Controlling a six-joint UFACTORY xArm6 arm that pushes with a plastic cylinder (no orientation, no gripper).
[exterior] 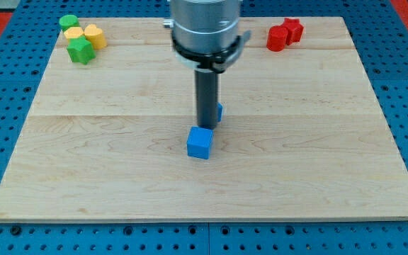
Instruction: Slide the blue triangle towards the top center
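Observation:
A small blue block, the blue triangle [219,112], lies near the board's middle, mostly hidden behind my dark rod; only its right edge shows. My tip [205,125] rests on the board just in front of and to the left of it, touching or nearly so. A blue cube [200,142] lies just below the tip.
At the top left lie a green round block [68,22], a green star block [81,50] and two yellow blocks [94,36]. At the top right lie two red blocks [284,34]. The wooden board [317,163] lies on a blue pegboard.

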